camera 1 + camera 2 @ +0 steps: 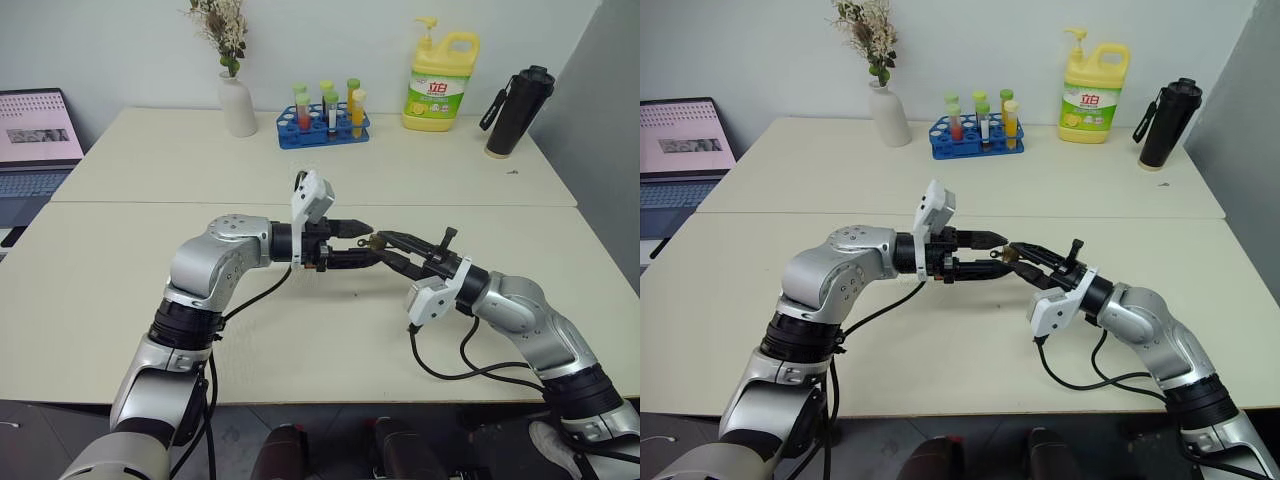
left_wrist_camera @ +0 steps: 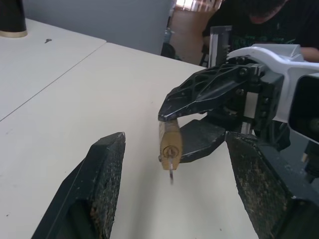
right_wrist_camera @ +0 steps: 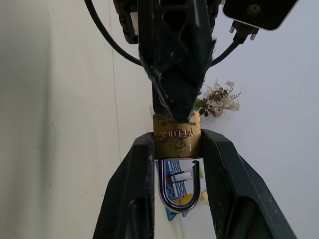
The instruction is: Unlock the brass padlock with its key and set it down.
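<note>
The brass padlock [image 2: 170,143] hangs in the air above the table, with my right gripper [image 1: 390,246] shut on its yellow body. Its silver shackle [image 3: 178,191] lies between the right fingers [image 3: 137,194]. The key [image 2: 171,173] sticks out of the keyhole as a thin silvery stub, touched by nothing. My left gripper [image 2: 177,149] is open and faces the padlock's key end, one black finger [image 2: 107,184] on each side and clear of the key. In the eye views the two grippers meet tip to tip over the near table [image 1: 300,340].
On the far table stand a white vase [image 1: 238,104], a blue test-tube rack [image 1: 325,125], a yellow detergent bottle [image 1: 441,82] and a black flask [image 1: 518,111]. A laptop [image 1: 35,140] sits at the left. A person in dark clothes [image 2: 259,20] is beyond the right arm.
</note>
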